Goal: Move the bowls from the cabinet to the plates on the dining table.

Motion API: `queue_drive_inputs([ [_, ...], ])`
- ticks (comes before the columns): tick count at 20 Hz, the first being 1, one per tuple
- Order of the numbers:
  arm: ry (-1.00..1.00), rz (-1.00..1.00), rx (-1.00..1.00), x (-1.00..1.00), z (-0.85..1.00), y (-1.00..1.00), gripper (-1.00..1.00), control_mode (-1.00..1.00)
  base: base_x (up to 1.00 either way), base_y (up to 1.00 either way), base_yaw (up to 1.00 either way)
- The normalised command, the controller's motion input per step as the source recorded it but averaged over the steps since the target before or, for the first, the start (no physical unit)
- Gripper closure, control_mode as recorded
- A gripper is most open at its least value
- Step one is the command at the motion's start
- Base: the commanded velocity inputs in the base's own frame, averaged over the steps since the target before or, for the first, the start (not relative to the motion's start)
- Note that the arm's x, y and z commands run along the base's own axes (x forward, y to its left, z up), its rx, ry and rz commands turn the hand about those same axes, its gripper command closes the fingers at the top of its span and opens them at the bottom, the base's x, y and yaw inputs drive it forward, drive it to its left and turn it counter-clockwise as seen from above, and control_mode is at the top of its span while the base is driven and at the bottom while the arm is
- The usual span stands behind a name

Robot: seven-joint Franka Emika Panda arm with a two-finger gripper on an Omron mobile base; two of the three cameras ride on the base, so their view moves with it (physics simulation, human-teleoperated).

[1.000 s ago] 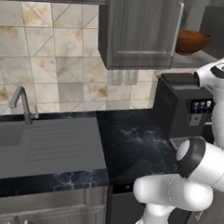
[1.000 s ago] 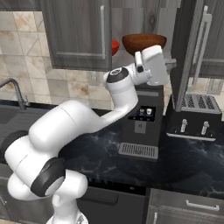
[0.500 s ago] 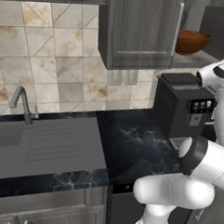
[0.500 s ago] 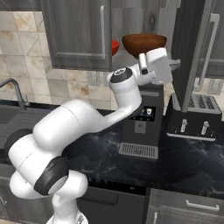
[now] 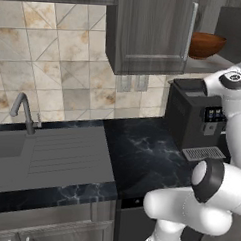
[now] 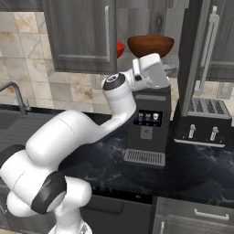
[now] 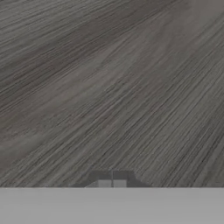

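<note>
Left to right: sink point(image 5: 45, 156) and faucet point(image 5: 24, 112) on the black worktop point(image 5: 141, 153), then the cabinet point(image 5: 149, 34) with its door swung out, then the coffee machine point(image 6: 148, 132), then the toaster point(image 6: 201, 123).

Change over the last second: small. The hand has eased a little lower and to the left in the right base view, brown bowl point(image 6: 151, 45) hasn't budged. So no pickup progress; both bowls are on the cabinet shelf, red bowl point(image 6: 119, 48) peeking out behind the door edge, brown one just right of it.

Arm pose: elbow up high, wrist raised to shelf level, hand sitting just under and in front of the brown bowl, above the coffee machine.

End effector point(image 7: 112, 183): fingers fully together, gripping nothing. Hand view is close-up wood grain, so it's nosed right against a cabinet surface.

My read: it has to open before any grab.
</note>
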Motion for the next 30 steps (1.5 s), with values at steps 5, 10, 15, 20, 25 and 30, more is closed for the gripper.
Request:
queue_drive_inputs([
  [5, 0.00, 0.00, 0.04, -0.15, 0.00, 0.45, 1.00, -1.00, 0.00, 0.00, 0.00],
  [10, 0.00, 0.06, 0.15, -0.02, 0.02, 0.41, 1.00, -1.00, 0.00, 0.00, 0.00],
  [15, 0.00, 0.10, 0.21, 0.00, 0.15, 0.37, 1.00, -1.00, 0.00, 0.00, 0.00],
  [20, 0.00, 0.13, 0.24, 0.00, 0.20, 0.31, 1.00, -1.00, 0.00, 0.00, 0.00],
  [25, 0.00, 0.17, 0.23, 0.00, 0.15, 0.27, 1.00, -1.00, 0.00, 0.00, 0.00],
  [30, 0.00, 0.17, 0.21, -0.02, 0.01, 0.20, 1.00, -1.00, 0.00, 0.00, 0.00],
])
